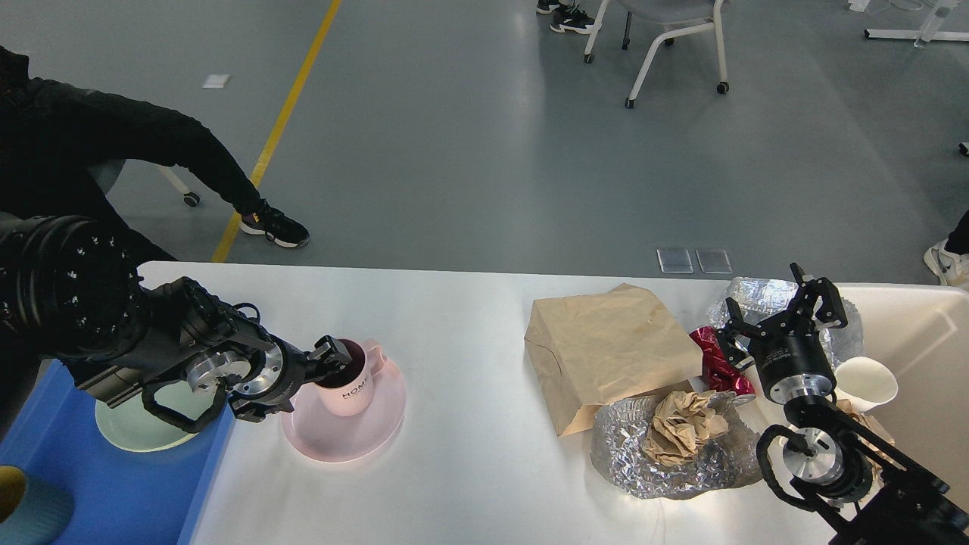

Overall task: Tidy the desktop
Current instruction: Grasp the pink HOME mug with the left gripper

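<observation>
The white desktop carries a pink mug marked HOME, standing on a pink plate at the left. My left gripper sits across the mug's near rim, one finger inside, still open. To the right lie a brown paper bag, a red crumpled wrapper, and crumpled foil holding a brown paper wad. My right gripper hangs open above the wrapper and more foil, holding nothing.
A blue tray at the left edge holds a green plate and a teal cup. A beige bin stands at the right with a white paper cup beside it. A person in black sits at the far left.
</observation>
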Controlling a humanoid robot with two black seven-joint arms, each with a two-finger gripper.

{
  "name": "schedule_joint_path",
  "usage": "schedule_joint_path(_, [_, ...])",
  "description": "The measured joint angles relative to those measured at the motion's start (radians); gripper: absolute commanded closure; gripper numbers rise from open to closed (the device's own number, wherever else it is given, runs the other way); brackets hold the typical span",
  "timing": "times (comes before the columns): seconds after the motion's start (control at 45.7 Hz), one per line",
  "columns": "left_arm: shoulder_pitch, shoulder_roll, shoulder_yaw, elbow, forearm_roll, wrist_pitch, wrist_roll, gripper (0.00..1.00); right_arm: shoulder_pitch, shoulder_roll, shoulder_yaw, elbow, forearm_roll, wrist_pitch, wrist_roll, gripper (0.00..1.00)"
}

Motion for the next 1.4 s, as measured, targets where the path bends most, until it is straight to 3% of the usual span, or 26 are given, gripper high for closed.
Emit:
schedule_joint_path(0.788, [0.018, -0.009, -0.007, 0.028, 0.001, 0.021, -0.001, 0.50, 0.000, 0.000, 0.000, 0.000, 0.000, 0.000, 0.000, 0.00])
schedule_joint_path(0.985, [0.020, -0.009, -0.009, 0.030, 0.001, 0.027, -0.001, 0.61, 0.000, 0.000, 0.000, 0.000, 0.000, 0.000, 0.000, 0.00])
schedule_joint_path(1.117, [0.022, -0.009, -0.009, 0.030, 0.003, 0.028, -0.003, 0.64, 0.000, 0.000, 0.000, 0.000, 0.000, 0.000, -0.001, 0.00])
schedule_joint_path(1.314, [0.022, -0.009, -0.010, 0.029, 0.004, 0.028, -0.007, 0.86, 0.000, 0.000, 0.000, 0.000, 0.000, 0.000, -0.001, 0.00])
schedule_joint_path(1.401, [0.022, -0.009, -0.010, 0.028, 0.006, 0.027, -0.002, 0.88, 0.000, 0.000, 0.000, 0.000, 0.000, 0.000, -0.001, 0.00])
